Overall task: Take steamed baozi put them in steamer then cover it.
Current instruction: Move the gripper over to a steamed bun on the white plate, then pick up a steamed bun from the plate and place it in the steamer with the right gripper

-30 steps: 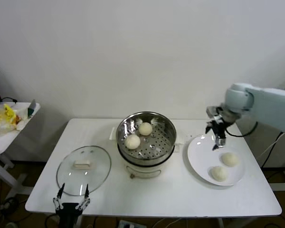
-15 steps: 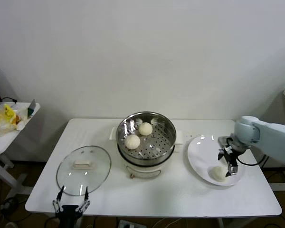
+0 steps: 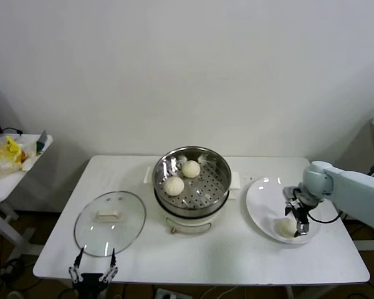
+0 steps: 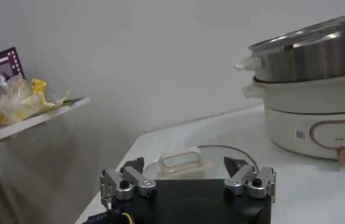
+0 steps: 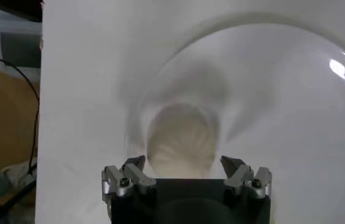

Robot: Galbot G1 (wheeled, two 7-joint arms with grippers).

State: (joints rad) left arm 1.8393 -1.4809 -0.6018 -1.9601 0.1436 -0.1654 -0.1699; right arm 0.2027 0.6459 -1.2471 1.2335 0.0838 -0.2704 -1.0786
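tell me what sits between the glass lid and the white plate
In the head view, the steamer stands between the glass lid and the white plate, with two baozi inside.

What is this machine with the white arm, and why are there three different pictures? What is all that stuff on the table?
It is a robot with two arms, and each arm ends in a two-fingered claw called a gripper. One picture comes from a camera on its head, looking down at the white table. The other two come from small cameras on its wrists.

In the middle stands a shiny steamer with two steamed buns already inside. Its glass lid lies flat on the table beside it. On the white plate the right gripper has its fingers open on either side of a bun, not squeezing it yet. Another bun may be hidden behind the arm.

The left gripper waits open at the table's near edge, holding nothing.
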